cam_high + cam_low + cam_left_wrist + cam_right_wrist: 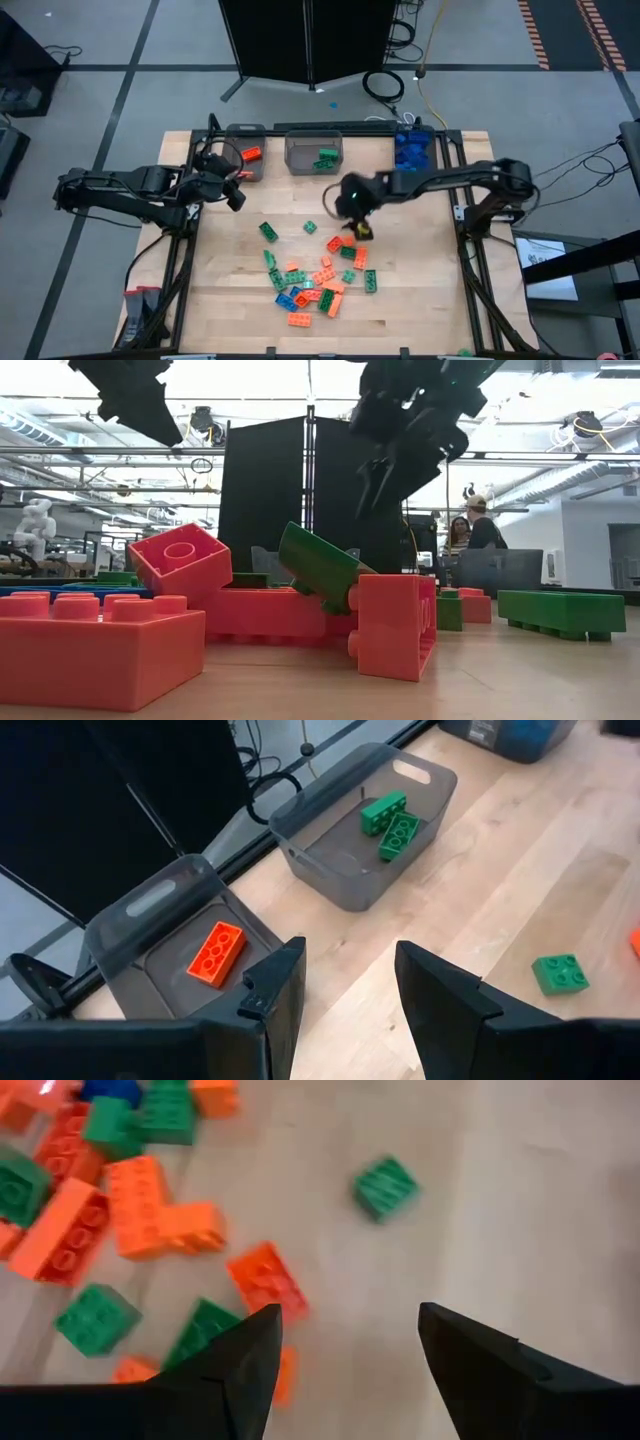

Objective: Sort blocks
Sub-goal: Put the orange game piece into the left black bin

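Observation:
Orange, green and blue blocks (315,280) lie scattered in a pile on the wooden table's near middle. My right gripper (350,210) hovers open above the pile's far edge. In its wrist view the empty fingers (345,1340) stand over an orange block (268,1278), with a single green block (385,1186) farther off. My left gripper (235,195) waits open and empty at the table's left (345,995), in front of the left bin (160,935). That bin holds two orange blocks (217,952). The middle bin (340,870) holds two green blocks (392,822).
Three grey bins stand along the far edge; the right one (412,150) holds blue blocks. A lone green block (560,972) lies on bare wood between bins and pile. A black frame runs round the table (440,300). In the low view, people stand in the room behind (475,530).

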